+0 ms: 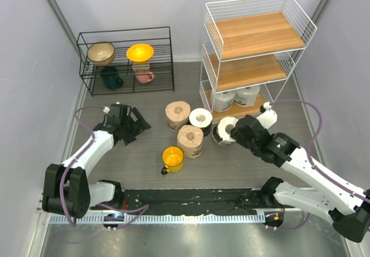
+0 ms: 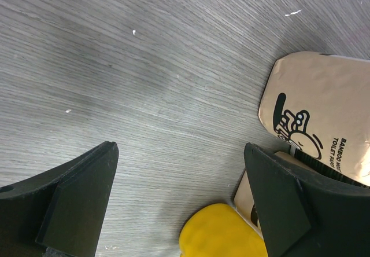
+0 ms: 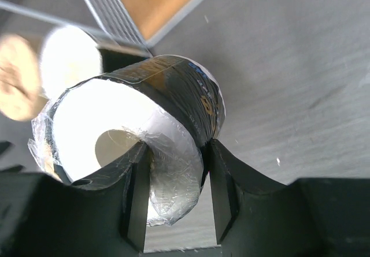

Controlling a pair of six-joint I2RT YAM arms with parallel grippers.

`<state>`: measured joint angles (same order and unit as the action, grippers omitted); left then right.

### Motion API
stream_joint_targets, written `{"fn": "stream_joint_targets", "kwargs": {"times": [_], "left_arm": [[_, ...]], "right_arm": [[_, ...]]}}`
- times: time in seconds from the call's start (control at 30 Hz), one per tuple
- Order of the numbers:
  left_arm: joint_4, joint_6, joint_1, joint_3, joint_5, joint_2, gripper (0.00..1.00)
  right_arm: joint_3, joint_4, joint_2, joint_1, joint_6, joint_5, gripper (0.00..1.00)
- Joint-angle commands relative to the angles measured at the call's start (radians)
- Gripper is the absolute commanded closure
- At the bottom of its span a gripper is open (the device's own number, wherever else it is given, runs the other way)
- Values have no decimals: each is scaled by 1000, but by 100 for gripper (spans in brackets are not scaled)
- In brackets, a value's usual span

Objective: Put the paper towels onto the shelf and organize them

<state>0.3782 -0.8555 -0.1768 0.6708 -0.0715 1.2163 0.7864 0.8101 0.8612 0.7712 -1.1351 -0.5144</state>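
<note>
With one finger in the core and one outside, the right gripper [image 3: 176, 164] clamps the wall of a dark-wrapped roll [image 3: 115, 112] just before the shelf [image 1: 254, 37]. It is already off the surface [image 1: 139, 161]. Lift squarely and clear the wire rim, aiming beside the two rolls [image 1: 237, 98] on the bottom board. That arm stretches forward-left and low. The left gripper [image 1: 136, 124] gapes empty.

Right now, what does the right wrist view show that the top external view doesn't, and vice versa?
Only right wrist: one jaw inside the core of the wrapped roll, the other outside on its dark wrap. Only top external: the yellow mug, the black rack, the upper boards of the shelf. Both: the wrapped roll, the shelf's bottom corner.
</note>
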Motion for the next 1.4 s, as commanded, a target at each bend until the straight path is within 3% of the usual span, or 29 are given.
{"fn": "stream_joint_targets", "kwargs": {"times": [0.0,0.37,0.6,0.83,1.37], "left_arm": [[-9,16,-6,39,4,-8,5],[1,18,-4,39,6,-15,4],[10,19,-4,47,10,-23,4],[11,19,-6,41,7,-21,4],[-1,19,-4,30,6,-9,5]], "right_arm": [[171,17,21,-10,60,-194,66],[456,43,35,-205,204,-226,64],[582,52,77,-253,278,-268,64],[694,52,202,-381,350,-136,63],[751,-46,286,-650,439,131,63]]}}
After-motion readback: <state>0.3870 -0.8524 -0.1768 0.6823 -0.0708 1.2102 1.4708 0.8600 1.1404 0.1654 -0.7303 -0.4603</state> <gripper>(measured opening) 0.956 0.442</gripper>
